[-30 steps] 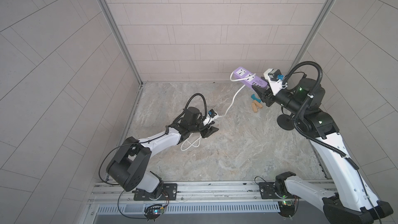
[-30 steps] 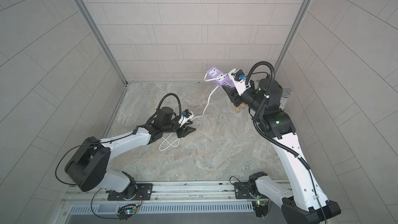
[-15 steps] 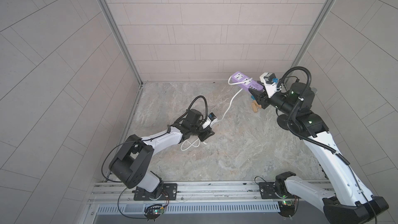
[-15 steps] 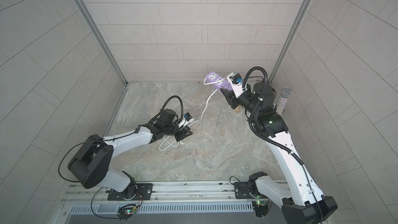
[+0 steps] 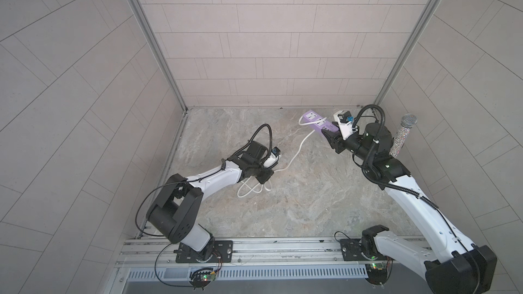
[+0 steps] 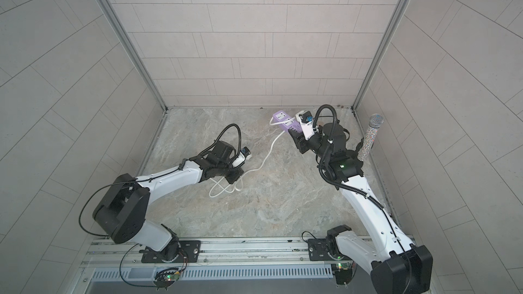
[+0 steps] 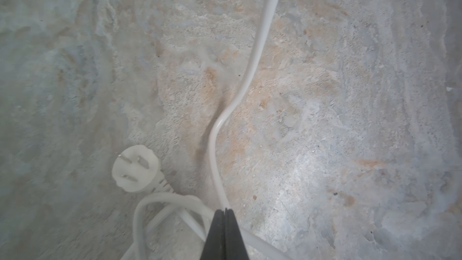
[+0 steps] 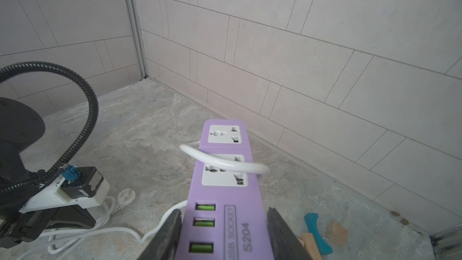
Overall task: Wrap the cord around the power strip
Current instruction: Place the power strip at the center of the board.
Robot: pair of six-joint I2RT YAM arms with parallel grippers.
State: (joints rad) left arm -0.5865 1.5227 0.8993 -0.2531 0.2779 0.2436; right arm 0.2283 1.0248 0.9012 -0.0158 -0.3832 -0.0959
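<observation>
The lilac power strip (image 5: pixel 319 121) (image 6: pixel 285 121) hangs above the floor near the back right corner. My right gripper (image 8: pixel 224 211) (image 5: pixel 330 134) is shut on its USB end, sockets up. The white cord (image 8: pixel 225 165) makes one loop across the strip (image 8: pixel 225 191). From there the cord (image 5: pixel 300 148) (image 6: pixel 268 151) runs down over the floor to my left gripper (image 7: pixel 225 212) (image 5: pixel 265 179) (image 6: pixel 233 178), which is shut on it. More cord (image 7: pixel 250 71) lies coiled behind the left fingers, and its white plug (image 7: pixel 136 168) (image 8: pixel 126 196) rests on the floor beside them.
A glittery microphone (image 5: pixel 402 134) (image 6: pixel 369 137) stands upright by the right wall, close behind the right wrist. A teal piece (image 8: pixel 316 233) and tan wooden blocks (image 8: pixel 336 231) lie on the floor to the right of the strip. The back wall is close behind the strip.
My left gripper has closed onto the cord on the floor. The right arm has shifted with the strip and swung off the microphone, which now shows.
</observation>
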